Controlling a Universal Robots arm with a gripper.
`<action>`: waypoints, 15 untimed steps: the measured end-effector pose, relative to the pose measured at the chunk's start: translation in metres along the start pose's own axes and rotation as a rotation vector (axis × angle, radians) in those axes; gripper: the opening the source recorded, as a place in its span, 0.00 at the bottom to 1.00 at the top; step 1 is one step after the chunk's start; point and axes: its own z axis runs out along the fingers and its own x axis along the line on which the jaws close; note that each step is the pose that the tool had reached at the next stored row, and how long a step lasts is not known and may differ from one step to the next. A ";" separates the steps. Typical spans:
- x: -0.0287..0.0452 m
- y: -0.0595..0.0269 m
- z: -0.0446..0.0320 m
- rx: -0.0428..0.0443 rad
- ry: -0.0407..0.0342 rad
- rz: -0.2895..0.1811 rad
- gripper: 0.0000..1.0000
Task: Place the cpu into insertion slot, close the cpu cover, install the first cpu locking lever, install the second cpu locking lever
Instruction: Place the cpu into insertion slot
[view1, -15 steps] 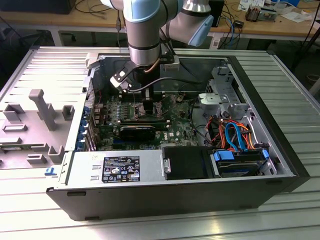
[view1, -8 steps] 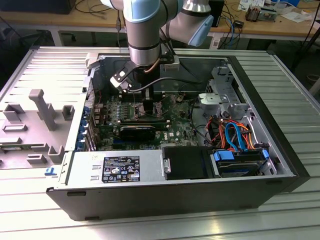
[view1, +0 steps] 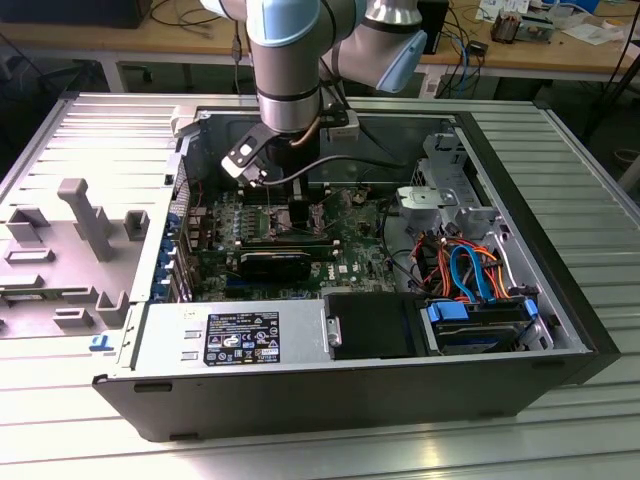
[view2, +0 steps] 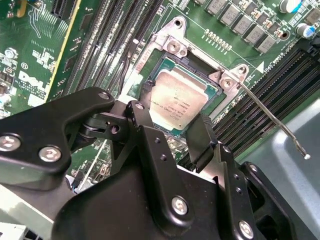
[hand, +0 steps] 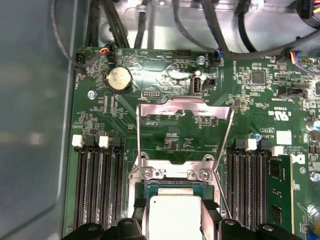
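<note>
In both wrist views the cpu (view2: 180, 97) (hand: 175, 220), a flat silver-grey square, lies in the insertion slot (view2: 214, 93) (hand: 175, 186) on the green board. My gripper (view2: 174, 111) (hand: 175, 212) straddles it, with a black finger pressed against each of two opposite edges. The cpu cover (hand: 185, 106), a thin metal frame with a window, stands swung up off the socket. One locking lever (view2: 270, 117) (hand: 222, 200) sticks out free beside the socket, and a second thin lever (view2: 125, 70) stands on the other side. In the exterior view the gripper (view1: 285, 195) reaches down into the open computer case.
Long black memory slots (hand: 95, 185) (hand: 250, 180) flank the socket closely. Black cables (hand: 210, 25) hang past the board's far edge near a coin battery (hand: 119, 78). The grey case wall (hand: 30, 125) rises on one side. Drive bays and coloured cables (view1: 470, 270) fill the exterior view's right.
</note>
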 end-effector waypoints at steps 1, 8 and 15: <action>-0.0001 0.0000 -0.0001 0.0002 -0.0011 0.000 0.55; -0.0002 -0.0002 0.0010 0.0006 -0.0015 0.000 0.63; -0.0004 -0.0014 0.0060 0.0109 -0.0010 -0.001 0.62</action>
